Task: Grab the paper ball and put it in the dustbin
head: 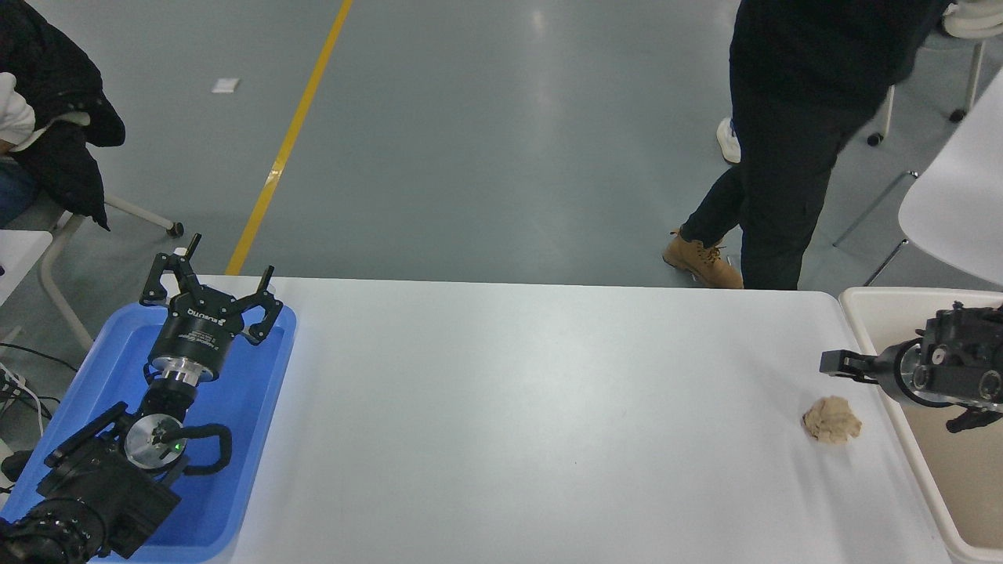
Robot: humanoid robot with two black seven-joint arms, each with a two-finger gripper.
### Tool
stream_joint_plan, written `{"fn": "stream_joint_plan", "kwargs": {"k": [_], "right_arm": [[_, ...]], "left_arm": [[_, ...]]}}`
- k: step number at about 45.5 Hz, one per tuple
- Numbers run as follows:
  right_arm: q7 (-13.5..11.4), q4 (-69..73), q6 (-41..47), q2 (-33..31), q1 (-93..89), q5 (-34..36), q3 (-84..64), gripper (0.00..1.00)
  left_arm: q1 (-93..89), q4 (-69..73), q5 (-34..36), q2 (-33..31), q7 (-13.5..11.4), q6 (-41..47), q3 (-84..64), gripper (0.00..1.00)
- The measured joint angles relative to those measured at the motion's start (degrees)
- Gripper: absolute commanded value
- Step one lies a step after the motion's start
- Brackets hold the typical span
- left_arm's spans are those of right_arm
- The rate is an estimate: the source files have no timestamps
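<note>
The paper ball point(832, 419), a tan crumpled wad, lies on the white table point(533, 407) near its right edge. The cream-beige dustbin point(868, 301) stands just off the table's right side, with only its left part in view. My right gripper point(842, 365) comes in from the right edge over the dustbin's rim. It hangs above and a little behind the paper ball, apart from it and holding nothing that shows. My left gripper point(227, 262) is open and empty, parked over the blue tray at the lower left.
A shallow blue tray point(258, 407) sits at the table's left end under the left arm. A person in dark clothes and tan boots point(776, 157) stands beyond the far right edge. A white chair point(960, 196) stands at the right, a seated person at the far left.
</note>
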Motion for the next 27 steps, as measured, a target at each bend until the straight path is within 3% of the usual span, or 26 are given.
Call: {"fn": "stream_joint_plan", "kwargs": {"k": [21, 24, 27], "right_arm": [[0.0, -2.6, -1.7, 1.4, -6.9, 0.0, 5.2, 1.0], [0.1, -3.0, -1.8, 1.5, -7.7, -0.1, 5.7, 0.9], [0.1, -3.4, -2.0, 1.7, -8.4, -0.1, 6.1, 0.65]], "left_arm": [[0.0, 0.0, 0.0, 0.0, 0.0, 0.0, 0.0, 1.0], [0.0, 0.0, 0.0, 0.0, 0.0, 0.0, 0.0, 1.0], [0.0, 0.0, 0.0, 0.0, 0.0, 0.0, 0.0, 1.0]]}}
